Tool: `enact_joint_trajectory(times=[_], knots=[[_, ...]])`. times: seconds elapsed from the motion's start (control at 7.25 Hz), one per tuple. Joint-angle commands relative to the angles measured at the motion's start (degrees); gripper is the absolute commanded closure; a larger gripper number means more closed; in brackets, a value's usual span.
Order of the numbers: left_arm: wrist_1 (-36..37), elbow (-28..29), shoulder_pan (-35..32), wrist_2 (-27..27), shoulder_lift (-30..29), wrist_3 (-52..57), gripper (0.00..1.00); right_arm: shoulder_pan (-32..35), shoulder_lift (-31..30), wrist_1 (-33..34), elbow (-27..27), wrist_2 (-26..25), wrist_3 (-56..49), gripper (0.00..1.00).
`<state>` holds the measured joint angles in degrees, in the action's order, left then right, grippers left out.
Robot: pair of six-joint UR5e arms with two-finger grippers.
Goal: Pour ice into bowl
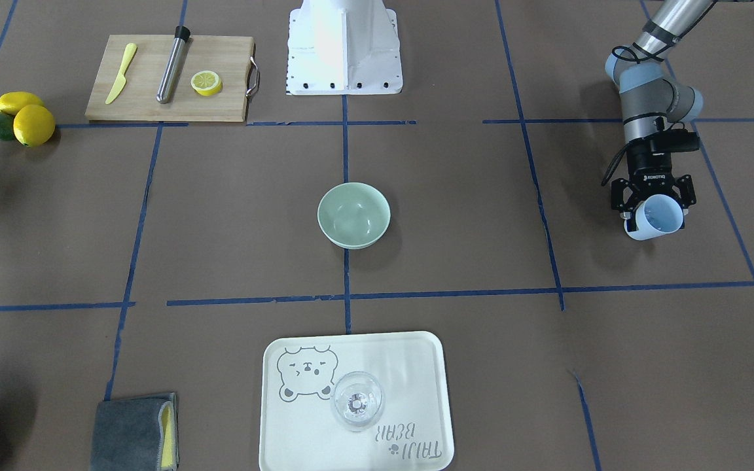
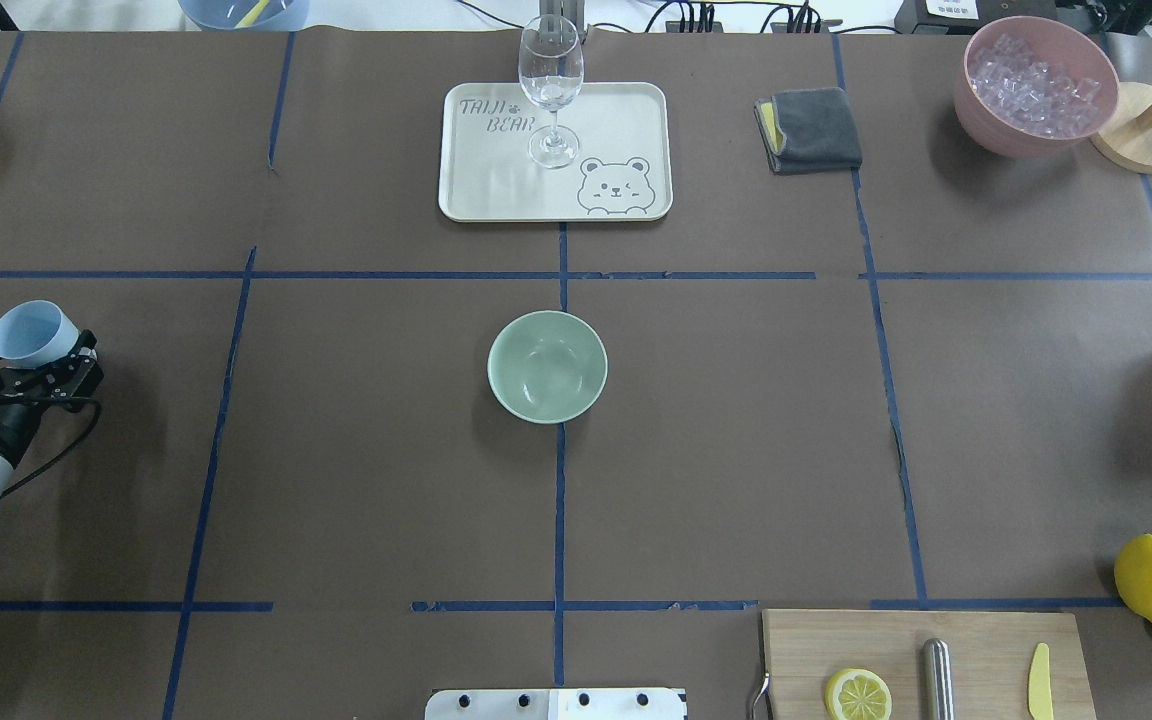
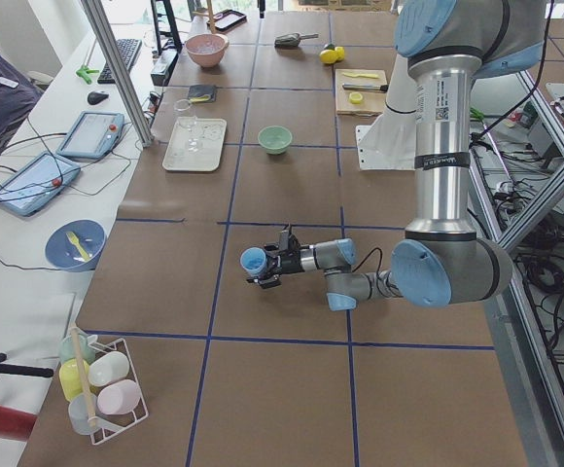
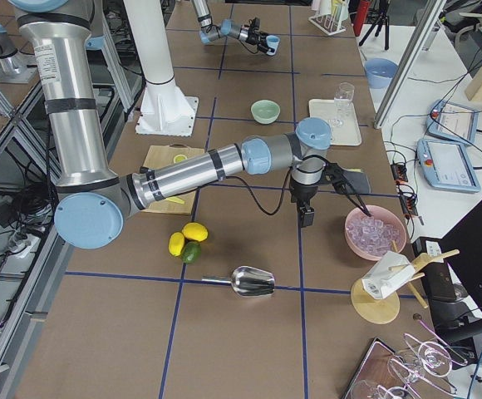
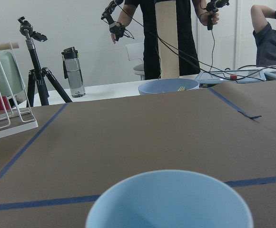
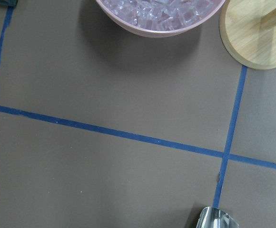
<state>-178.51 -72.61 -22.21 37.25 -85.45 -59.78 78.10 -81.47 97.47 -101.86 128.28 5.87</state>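
The pale mint-green bowl [image 1: 353,214] stands at the table's middle, also in the overhead view [image 2: 547,365]; it looks empty. The ice [image 2: 1034,75] lies heaped in a pink container [image 2: 976,120] at the far right corner, and shows in the right wrist view [image 6: 162,9]. My left gripper [image 1: 654,208] is open around a light blue cup [image 2: 33,333], low over the table's far left, well away from the bowl. No ice shows in the cup [image 5: 169,199]. My right gripper [image 4: 306,218] hangs pointing down beside the pink container; I cannot tell whether it is open.
A tray [image 2: 496,190] with a wine glass [image 2: 550,75] stands beyond the bowl. A grey cloth [image 2: 808,130], a wooden stand [image 2: 1141,140] and a metal scoop [image 4: 253,283] are on the right. A cutting board [image 1: 226,65] and lemons [image 1: 33,124] lie near the robot.
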Motion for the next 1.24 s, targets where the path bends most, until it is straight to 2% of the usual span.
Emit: enact_joint_trajectory(times=[0.0,0.14,0.28,0.41,0.55,0.69,0.97,1.1], knots=[[0.09,0.27,0.15,0.01,-0.33,0.02,0.07,0.12,-0.09,0.0,0.0,-0.05,-0.15,0.0],[0.0,0.27,0.15,0.1,-0.33,0.02,0.3,0.12,-0.09,0.0,0.0,-0.05,-0.16,0.0],[0.0,0.19,0.15,0.19,-0.33,0.1,0.72,0.21,-0.09,0.0,0.0,-0.05,-0.16,0.0],[-0.61,-0.77,-0.02,1.49,-0.33,0.1,1.0,0.29,-0.09,0.0,0.09,-0.05,-0.16,0.0],[-1.22,-2.61,-0.2,4.81,0.28,1.76,1.0,0.3,-0.09,0.0,0.0,-0.05,-0.24,0.0],[-1.32,-4.89,-1.24,5.11,0.11,11.0,1.0,0.47,-0.17,0.0,0.09,0.04,-0.33,0.0],[-1.93,-8.16,-3.19,6.94,-0.33,17.31,1.0,1.69,-1.31,0.09,0.17,0.3,-1.55,0.0],[-3.67,-10.34,-3.1,8.87,-1.81,26.21,1.0,2.75,-2.36,0.18,0.17,0.74,-3.74,0.0]])
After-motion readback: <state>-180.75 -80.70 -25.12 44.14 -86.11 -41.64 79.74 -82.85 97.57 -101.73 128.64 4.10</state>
